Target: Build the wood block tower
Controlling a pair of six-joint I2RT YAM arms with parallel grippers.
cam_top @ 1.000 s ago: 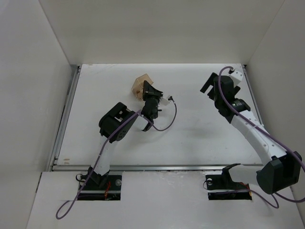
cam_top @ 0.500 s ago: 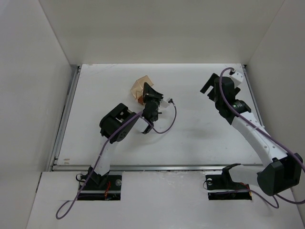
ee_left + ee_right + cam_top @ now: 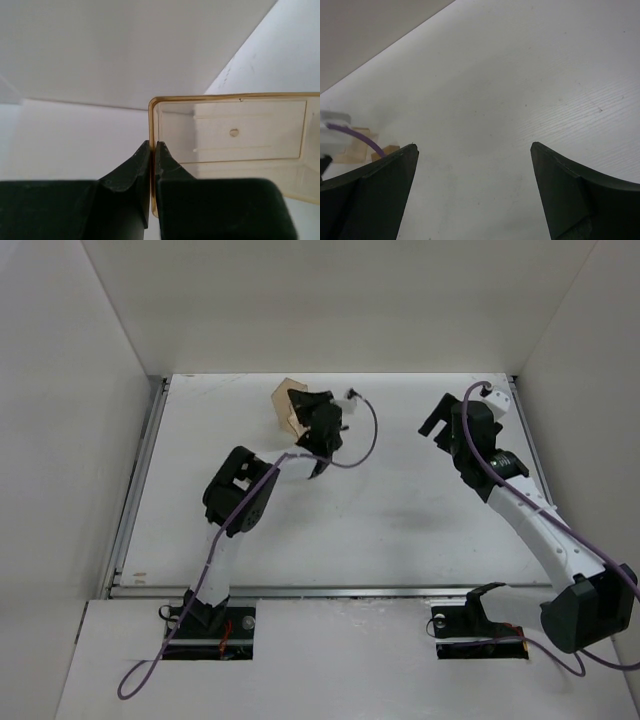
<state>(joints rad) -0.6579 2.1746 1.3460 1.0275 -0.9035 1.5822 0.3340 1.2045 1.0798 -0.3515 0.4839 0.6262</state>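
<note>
white table, white walls. left gripper clamped on rim of amber box, upper centre of top view. right gripper apart, empty, upper right. blocks visible, beside box. step: probably emptying box.

Small tan wooden pieces peek in at the lower left of the right wrist view, blurred, shapes hard to tell. They sit just beside a tipped, see-through amber tray, upper centre-left in the overhead view.
</note>
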